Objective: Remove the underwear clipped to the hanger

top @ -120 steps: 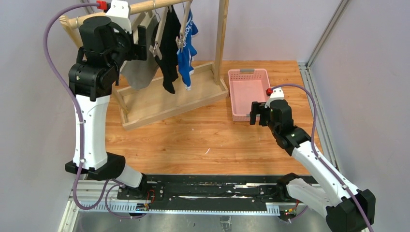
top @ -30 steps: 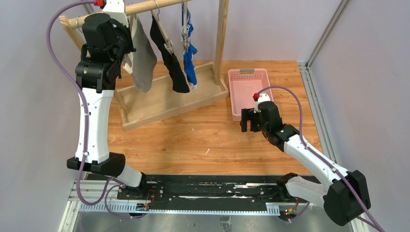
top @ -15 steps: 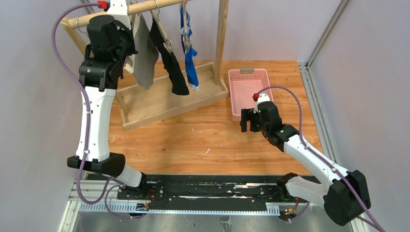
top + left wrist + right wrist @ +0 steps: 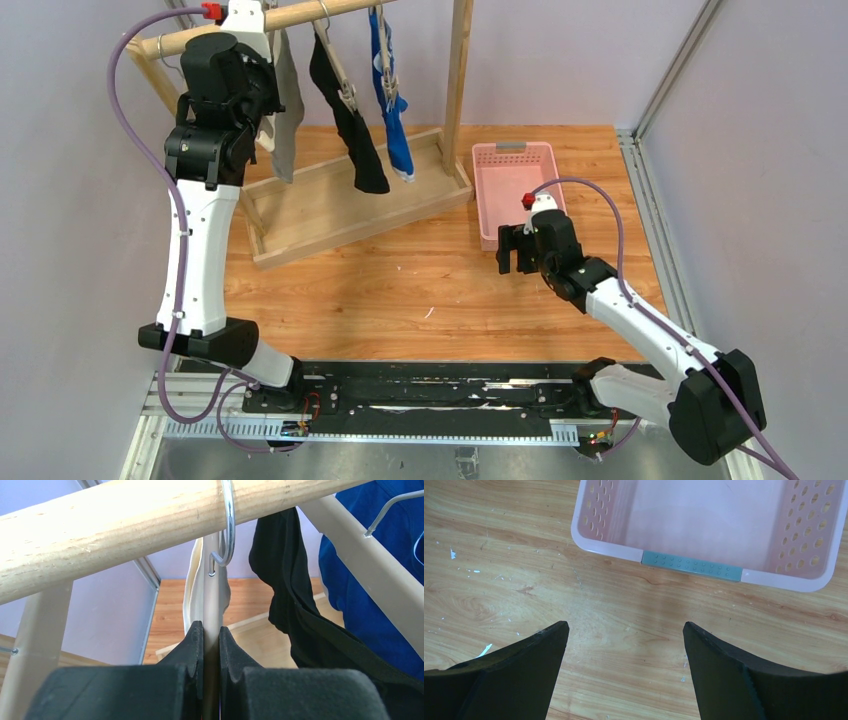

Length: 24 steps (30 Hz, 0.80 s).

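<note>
Underwear [image 4: 355, 140] hangs limp from beige hangers [image 4: 360, 565] on round wooden rail [image 4: 125, 525].

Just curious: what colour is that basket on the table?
The basket is pink; right wrist view.

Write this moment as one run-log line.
left gripper: shut on hanger of grey underwear | right gripper: open, near pink basket | black underwear, blue underwear: hanging | removed: none
</note>
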Each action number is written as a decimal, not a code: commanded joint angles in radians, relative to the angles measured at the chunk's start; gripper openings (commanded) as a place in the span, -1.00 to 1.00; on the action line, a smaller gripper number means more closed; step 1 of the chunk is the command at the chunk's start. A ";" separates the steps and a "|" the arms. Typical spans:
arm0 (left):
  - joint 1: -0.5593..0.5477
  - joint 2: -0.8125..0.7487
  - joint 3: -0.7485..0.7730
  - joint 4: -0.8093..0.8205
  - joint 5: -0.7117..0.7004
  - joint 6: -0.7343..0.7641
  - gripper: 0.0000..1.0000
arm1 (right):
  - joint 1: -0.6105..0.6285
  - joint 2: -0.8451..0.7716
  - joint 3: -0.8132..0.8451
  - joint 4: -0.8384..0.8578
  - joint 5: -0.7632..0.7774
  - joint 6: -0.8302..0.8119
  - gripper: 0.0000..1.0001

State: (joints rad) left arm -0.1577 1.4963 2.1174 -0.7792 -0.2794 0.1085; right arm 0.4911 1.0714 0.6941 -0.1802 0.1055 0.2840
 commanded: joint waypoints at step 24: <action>0.010 -0.145 -0.078 0.089 0.103 0.045 -1.00 | 0.018 0.045 -0.017 0.044 0.008 -0.005 0.74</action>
State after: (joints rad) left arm -0.1574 1.4071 2.0747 -0.7292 -0.2031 0.1356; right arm 0.4911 1.1004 0.6846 -0.1551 0.1051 0.2836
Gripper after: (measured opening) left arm 0.079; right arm 0.869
